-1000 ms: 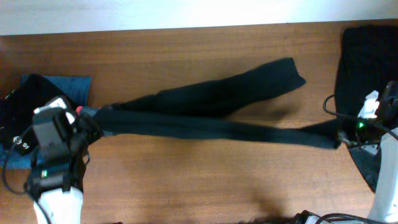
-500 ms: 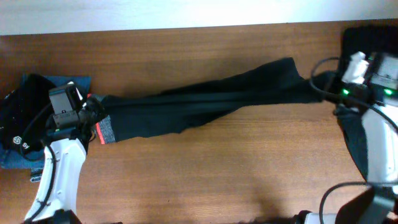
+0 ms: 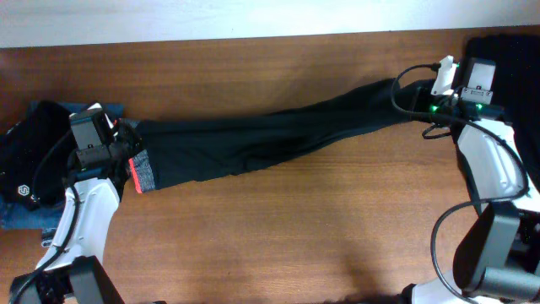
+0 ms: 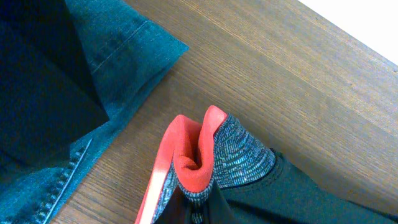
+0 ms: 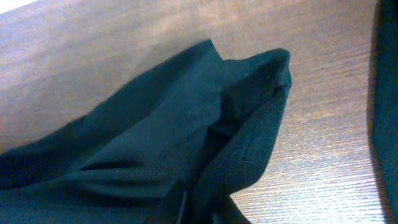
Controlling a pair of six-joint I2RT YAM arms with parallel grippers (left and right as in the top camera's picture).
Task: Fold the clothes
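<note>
Each wrist view shows me its own fingertips; the left gripper (image 3: 124, 157) looks clamped on the bunched red-orange waistband (image 4: 202, 155), the right gripper (image 3: 419, 100) on one leg end (image 5: 249, 81); the black trousers (image 3: 270, 139) lie stretched across the surface (image 3: 295, 245) between both extended arms; the jeans (image 4: 118, 56) are cut off at the left.
</note>
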